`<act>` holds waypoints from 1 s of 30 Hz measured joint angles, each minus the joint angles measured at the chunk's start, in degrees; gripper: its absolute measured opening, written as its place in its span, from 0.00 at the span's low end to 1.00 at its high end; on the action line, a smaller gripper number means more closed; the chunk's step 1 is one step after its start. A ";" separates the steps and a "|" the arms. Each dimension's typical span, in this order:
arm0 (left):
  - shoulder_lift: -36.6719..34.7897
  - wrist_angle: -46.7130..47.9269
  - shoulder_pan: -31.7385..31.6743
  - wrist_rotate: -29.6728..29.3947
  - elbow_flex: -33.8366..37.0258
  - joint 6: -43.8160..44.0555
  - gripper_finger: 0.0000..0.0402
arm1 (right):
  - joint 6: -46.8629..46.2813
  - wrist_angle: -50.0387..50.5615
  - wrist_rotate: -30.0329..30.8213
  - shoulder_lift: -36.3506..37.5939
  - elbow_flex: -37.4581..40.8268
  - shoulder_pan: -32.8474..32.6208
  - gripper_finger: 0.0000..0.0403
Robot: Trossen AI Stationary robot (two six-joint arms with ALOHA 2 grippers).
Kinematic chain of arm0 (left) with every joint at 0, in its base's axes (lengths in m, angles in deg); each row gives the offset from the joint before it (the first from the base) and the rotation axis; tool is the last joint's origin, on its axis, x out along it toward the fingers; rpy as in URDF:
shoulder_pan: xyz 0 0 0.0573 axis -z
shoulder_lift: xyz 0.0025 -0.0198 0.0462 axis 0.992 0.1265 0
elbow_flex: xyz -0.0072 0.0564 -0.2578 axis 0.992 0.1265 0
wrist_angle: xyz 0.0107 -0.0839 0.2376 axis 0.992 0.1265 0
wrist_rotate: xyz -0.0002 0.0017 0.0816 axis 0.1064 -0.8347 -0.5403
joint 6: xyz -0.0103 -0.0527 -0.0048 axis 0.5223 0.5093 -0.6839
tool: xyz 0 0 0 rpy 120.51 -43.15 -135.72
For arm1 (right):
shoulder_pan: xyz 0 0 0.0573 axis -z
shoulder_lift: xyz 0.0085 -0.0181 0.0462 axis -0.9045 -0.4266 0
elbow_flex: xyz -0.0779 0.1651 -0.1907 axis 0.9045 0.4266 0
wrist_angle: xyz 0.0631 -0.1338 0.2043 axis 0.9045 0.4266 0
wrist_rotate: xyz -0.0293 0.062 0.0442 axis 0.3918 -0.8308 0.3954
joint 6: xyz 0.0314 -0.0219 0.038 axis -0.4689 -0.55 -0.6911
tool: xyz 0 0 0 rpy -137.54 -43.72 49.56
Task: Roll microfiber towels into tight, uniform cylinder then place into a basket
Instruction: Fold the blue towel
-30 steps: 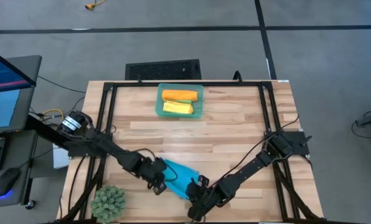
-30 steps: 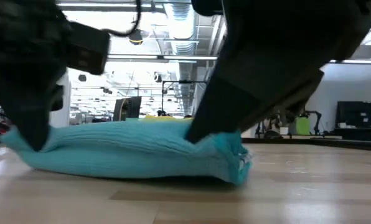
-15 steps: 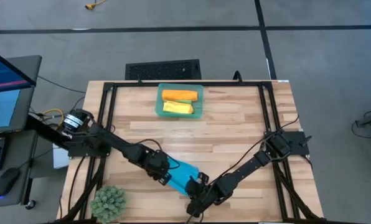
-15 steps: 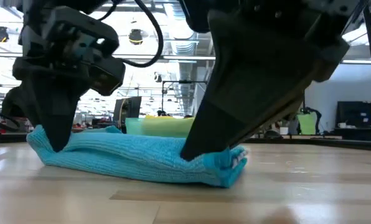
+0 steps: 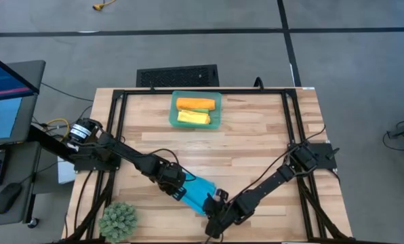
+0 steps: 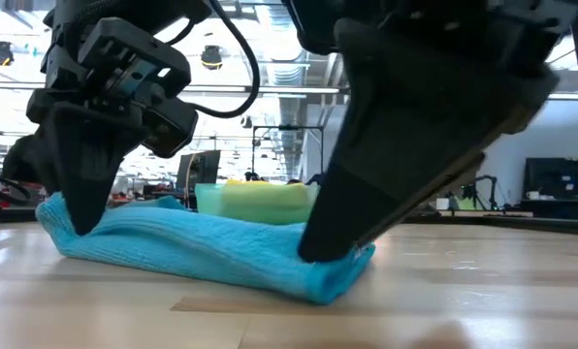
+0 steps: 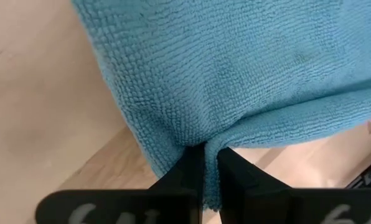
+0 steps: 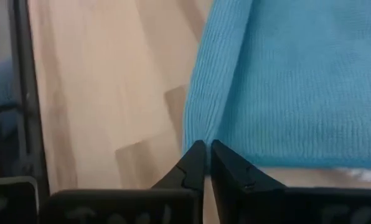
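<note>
Blue towel (image 5: 198,192) folded flat, lying on table (image 5: 256,142) near front edge; left gripper (image 7: 205,163) and right gripper (image 8: 204,155) each pinched on one end. Basket (image 5: 196,110) at back holds orange and yellow rolls

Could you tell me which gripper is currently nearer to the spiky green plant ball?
Left. The left gripper pinches the blue towel near the plant ball; the right gripper holds the towel's far end.
</note>
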 joint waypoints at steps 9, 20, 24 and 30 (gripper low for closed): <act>0.04 1.25 0.00 -0.02 0.07 -1.03 0.03 | 1.87 0.09 -1.81 0.04 0.00 0.76 0.14; 0.04 2.32 0.00 0.00 0.02 -0.98 0.03 | 24.16 -6.93 -0.17 1.79 -0.90 -1.21 0.15; 0.04 2.22 -0.11 -0.01 0.02 -1.00 0.03 | 38.59 -10.68 3.88 0.77 -1.36 -1.28 0.15; 0.02 2.06 -0.11 -0.02 0.00 -1.04 0.03 | 38.87 -9.88 4.89 0.59 -1.27 2.88 0.15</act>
